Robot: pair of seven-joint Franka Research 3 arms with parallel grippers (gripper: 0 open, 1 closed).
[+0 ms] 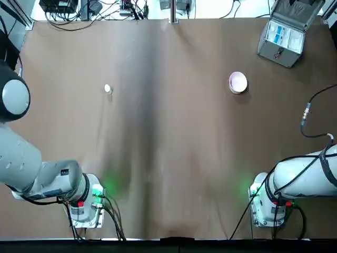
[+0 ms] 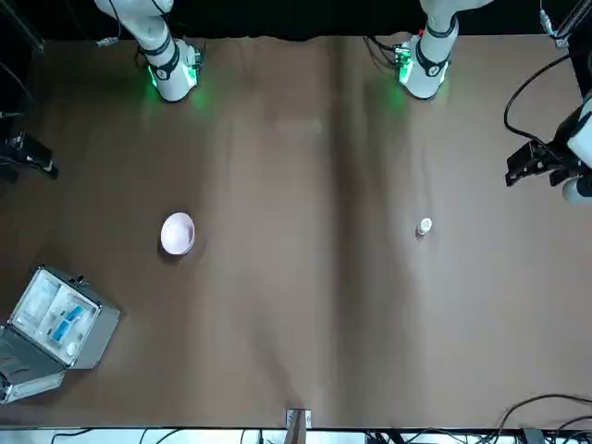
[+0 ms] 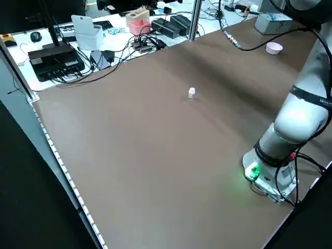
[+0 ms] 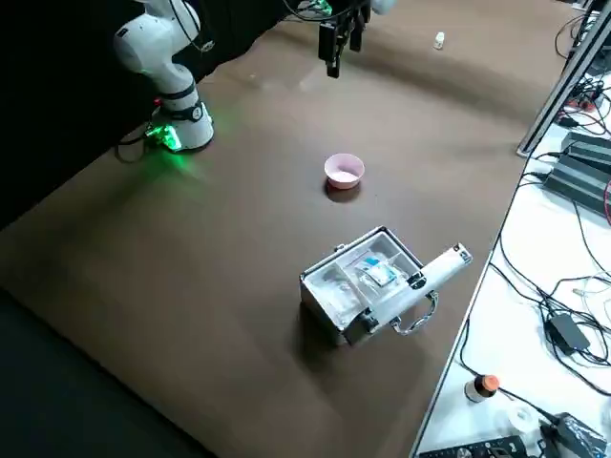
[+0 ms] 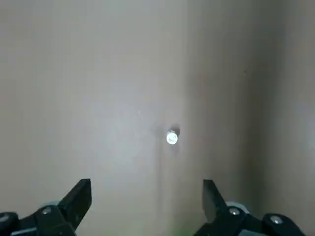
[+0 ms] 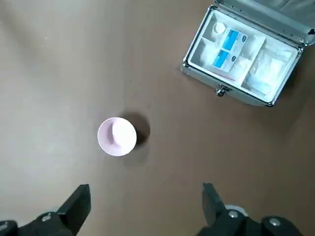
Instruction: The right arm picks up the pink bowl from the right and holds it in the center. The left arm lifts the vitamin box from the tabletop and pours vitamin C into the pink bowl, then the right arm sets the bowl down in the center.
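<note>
Right wrist view: the pink bowl sits beyond the right gripper's spread, empty jaws; left jaws also gape short of the vitamin box; lifting, pouring and setting down all remain.

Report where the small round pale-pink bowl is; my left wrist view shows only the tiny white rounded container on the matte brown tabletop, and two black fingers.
Observer: The bowl stands upright on the tabletop, to the container's right.

Operator: Check the right gripper for me. My left gripper is open.

Observer: The right gripper is open too, out at the table's right side, holding nothing.

Operator: Name anything near the bowl.

Observer: A grey hinged case with blue-and-white contents, lid open, lies beyond it and farther right.
</note>
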